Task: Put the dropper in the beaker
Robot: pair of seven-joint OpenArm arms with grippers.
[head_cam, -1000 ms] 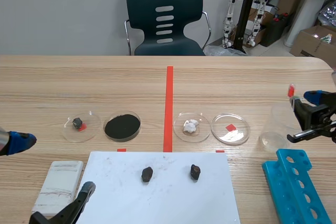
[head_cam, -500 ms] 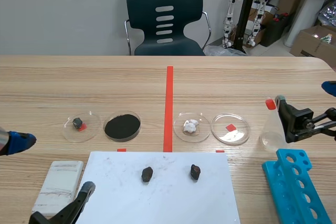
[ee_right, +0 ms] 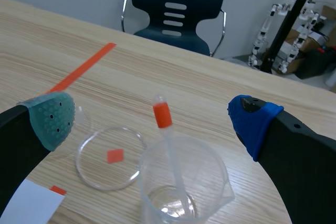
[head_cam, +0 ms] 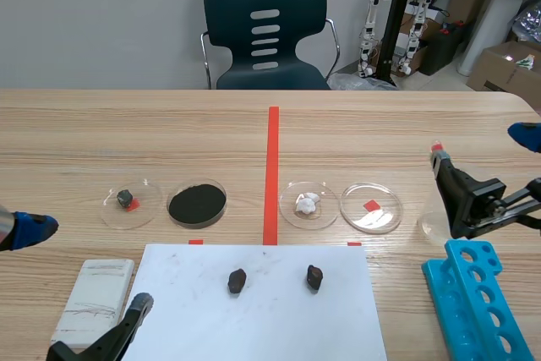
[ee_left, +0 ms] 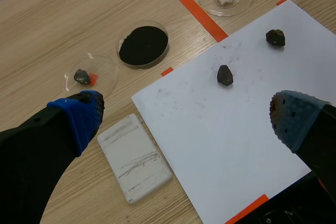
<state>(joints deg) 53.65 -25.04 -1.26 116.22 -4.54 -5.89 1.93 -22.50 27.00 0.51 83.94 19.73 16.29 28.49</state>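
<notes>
Dropper (ee_right: pixel 170 150) sits in the beaker (ee_right: pixel 212 179) near the right edge of the table (ee_right: pixel 105 85), right gripper (ee_right: pixel 152 121) wide and empty; looks light and slippery, so I'd pinch just under the bulb (ee_right: pixel 161 115).

A robotics lab — glass dishes (head_cam: pixel 389 213), a beaker (ee_right: pixel 210 182) and a blue tube rack (head_cam: pixel 473 293) on a wooden desk (head_cam: pixel 169 133), with small humanoid robots (head_cam: pixel 373 14) and cardboard boxes (head_cam: pixel 505 63) behind.
</notes>
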